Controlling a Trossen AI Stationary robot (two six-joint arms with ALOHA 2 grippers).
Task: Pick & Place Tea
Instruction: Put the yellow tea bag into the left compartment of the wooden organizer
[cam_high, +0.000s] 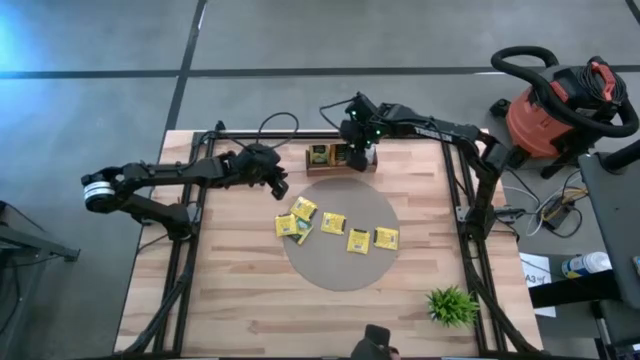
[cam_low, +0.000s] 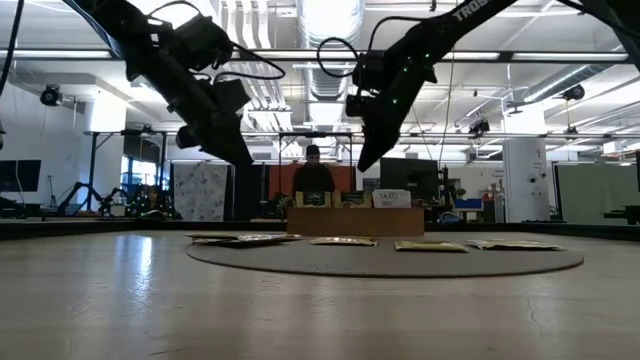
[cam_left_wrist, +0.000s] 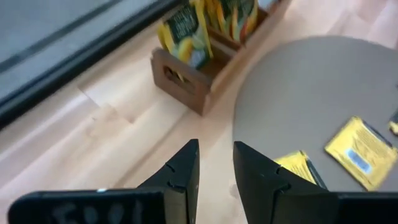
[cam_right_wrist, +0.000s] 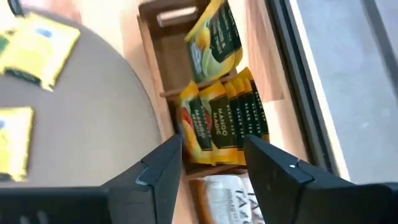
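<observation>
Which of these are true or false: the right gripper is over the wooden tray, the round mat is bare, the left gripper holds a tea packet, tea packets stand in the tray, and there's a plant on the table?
1. The right gripper is over the wooden tray. True.
2. The round mat is bare. False: several yellow tea packets lie flat on it.
3. The left gripper holds a tea packet. False: nothing shows between its fingers.
4. Tea packets stand in the tray. True: upright packets fill its compartments.
5. A small green plant is on the table. True.
</observation>
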